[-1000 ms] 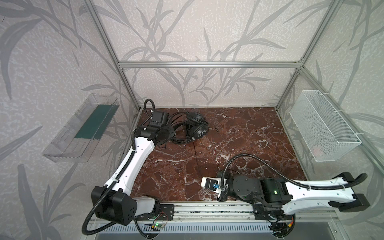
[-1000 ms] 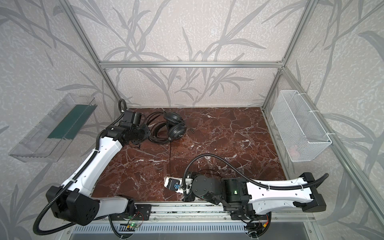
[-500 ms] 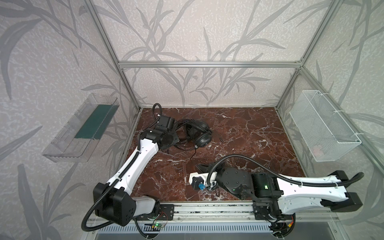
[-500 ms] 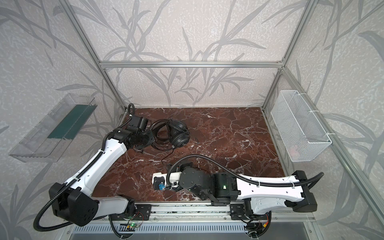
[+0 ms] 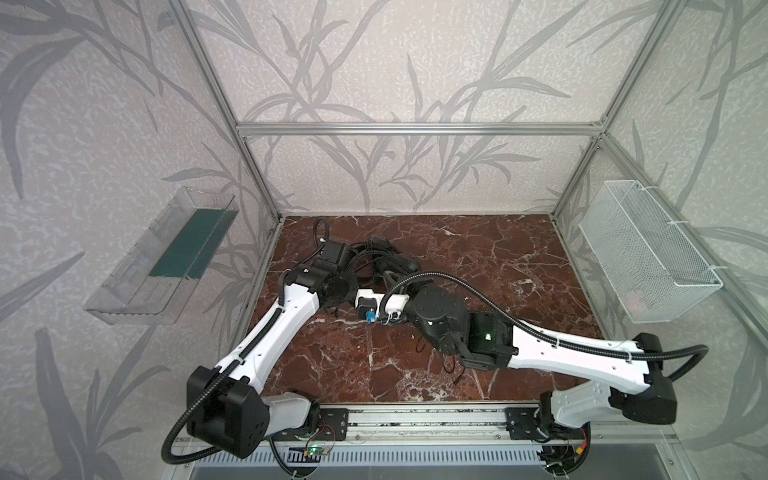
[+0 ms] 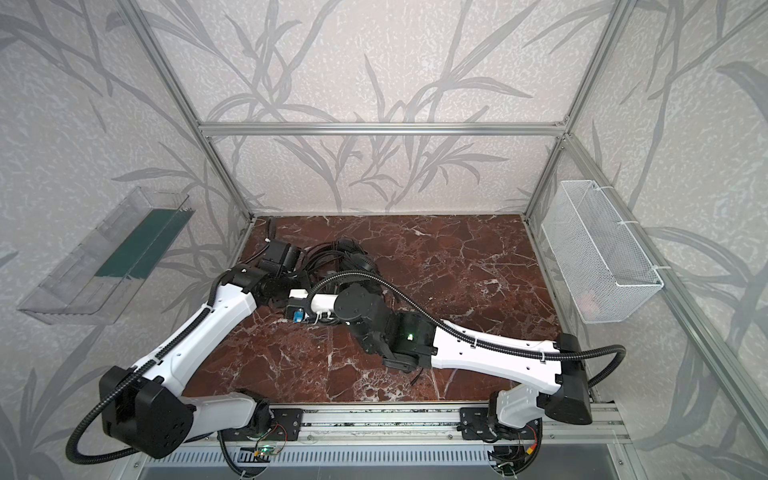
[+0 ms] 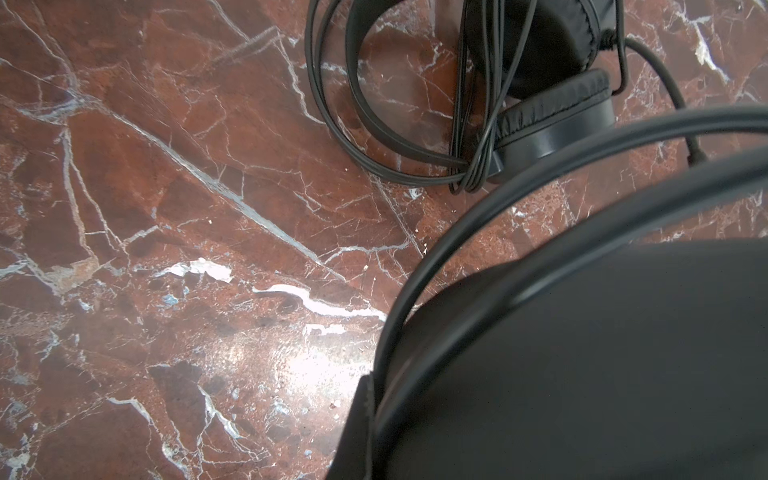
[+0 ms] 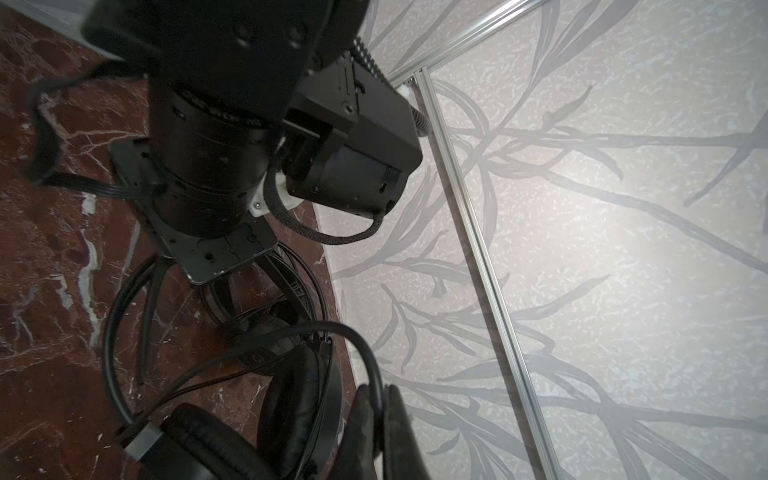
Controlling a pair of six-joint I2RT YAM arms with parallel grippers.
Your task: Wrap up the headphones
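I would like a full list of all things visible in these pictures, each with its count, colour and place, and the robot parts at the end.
headphones: at least one set, black, rear left of the table, cables tangled; a second cannot be separated
table: one, red-brown marble
clear tray: one, transparent with a green base, left wall
wire basket: one, white mesh, right wall
left gripper: one, black, shut on a headphone headband
right gripper: one, black, shut on a headphone cable, beside an earcup

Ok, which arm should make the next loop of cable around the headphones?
Right, probably: its fingers are shut on the cable; the left gripper holds the headphones up by the headband, seemingly steadying them.
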